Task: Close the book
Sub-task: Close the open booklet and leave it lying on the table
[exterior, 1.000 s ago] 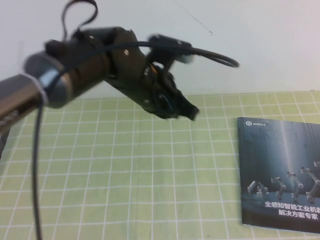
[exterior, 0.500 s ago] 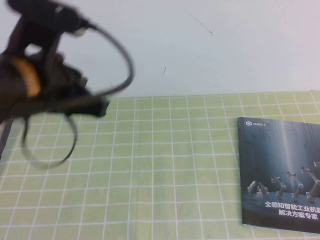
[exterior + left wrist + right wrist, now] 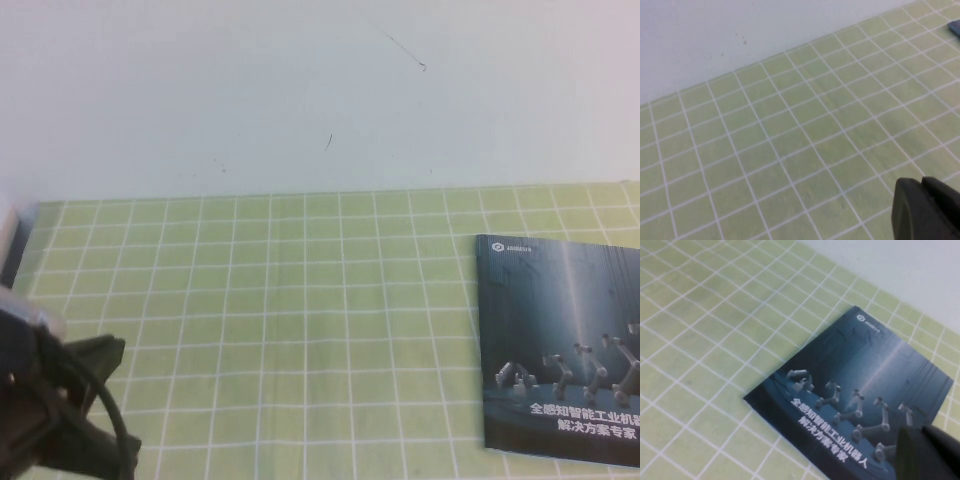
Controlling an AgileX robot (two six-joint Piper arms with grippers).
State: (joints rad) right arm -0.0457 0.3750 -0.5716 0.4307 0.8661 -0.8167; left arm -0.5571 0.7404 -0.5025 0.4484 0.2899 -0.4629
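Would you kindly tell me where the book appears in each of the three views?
High view: book lies at the right edge, cover up.
Left wrist view: only its corner shows at the frame's edge, far beyond the left gripper.
Right wrist view: mid-picture, just beyond the right gripper.
Shared landmark: green grid mat.

The high camera sits raised on the near side, looking down the desk toward the far wall. The left wrist camera, behind the left gripper, faces far-right from low. The right wrist camera, behind the right gripper, hangs close above the book, which the high view shares.
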